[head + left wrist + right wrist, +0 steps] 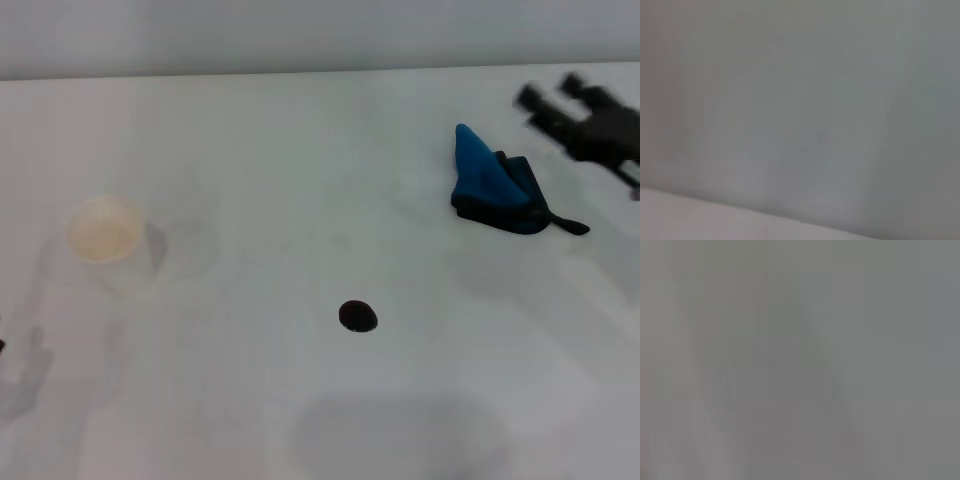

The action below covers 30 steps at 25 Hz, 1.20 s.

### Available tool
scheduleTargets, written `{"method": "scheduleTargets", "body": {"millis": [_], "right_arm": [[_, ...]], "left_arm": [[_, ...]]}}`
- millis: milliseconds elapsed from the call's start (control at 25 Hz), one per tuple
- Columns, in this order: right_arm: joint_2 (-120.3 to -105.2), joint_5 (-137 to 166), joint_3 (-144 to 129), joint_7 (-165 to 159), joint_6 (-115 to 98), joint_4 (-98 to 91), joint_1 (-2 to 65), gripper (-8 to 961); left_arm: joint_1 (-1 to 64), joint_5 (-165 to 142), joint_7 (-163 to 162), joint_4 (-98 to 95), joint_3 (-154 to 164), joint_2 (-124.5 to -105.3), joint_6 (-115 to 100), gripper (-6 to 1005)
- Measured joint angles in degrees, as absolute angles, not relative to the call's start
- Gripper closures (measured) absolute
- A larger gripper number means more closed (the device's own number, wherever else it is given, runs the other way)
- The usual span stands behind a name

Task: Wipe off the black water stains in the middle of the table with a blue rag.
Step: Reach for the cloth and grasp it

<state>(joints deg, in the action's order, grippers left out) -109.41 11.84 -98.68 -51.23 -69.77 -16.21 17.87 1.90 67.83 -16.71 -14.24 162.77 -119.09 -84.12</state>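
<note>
The black water stain (358, 316) is a small glossy oval blot near the middle of the white table (300, 150). The blue rag (493, 185) lies bunched with a pointed peak at the right, its dark tail pointing right. My right gripper (551, 91) hovers at the far right, just right of and beyond the rag, apart from it. Its two dark fingers (529, 98) are spread and hold nothing. My left gripper is out of view; only its shadow falls on the table at the lower left. The right wrist view shows only plain grey; the left also shows a pale strip along the bottom.
A white paper cup (108, 236) stands upright at the left of the table. The table's far edge (300, 73) runs along the top of the head view.
</note>
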Motion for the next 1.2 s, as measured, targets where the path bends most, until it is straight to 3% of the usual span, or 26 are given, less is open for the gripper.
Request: {"method": "scheduleTargets", "body": {"millis": [200,320,640,960,1200], "right_arm": [[-104.48,34.19,-98.58,-71.34,-67.03,-22.88,22.63,99],[-102.85,45.18,-98.19,-81.65,-65.15,-25.94,26.01,100],[-101.19,65.56,-97.77,-101.20,-59.19,-30.55,34.68,104],[-98.05,78.24,-97.64,-112.82,-59.58,-31.92,41.24,106],[-97.44,94.12,-97.51,-124.67,-60.26,-33.38,46.12,107]], "left_arm": [[3.19,68.01,-23.01,-10.37,162.78,-119.10,-84.06,122],[3.46,68.02,-23.27,-10.23,162.77,-119.09,-84.04,122],[3.85,68.07,-23.30,-10.19,162.77,-119.09,-84.09,122],[4.48,68.06,-23.28,-8.78,162.77,-118.91,-86.31,122],[5.54,68.03,-23.22,-8.70,162.77,-118.91,-86.58,122]]}}
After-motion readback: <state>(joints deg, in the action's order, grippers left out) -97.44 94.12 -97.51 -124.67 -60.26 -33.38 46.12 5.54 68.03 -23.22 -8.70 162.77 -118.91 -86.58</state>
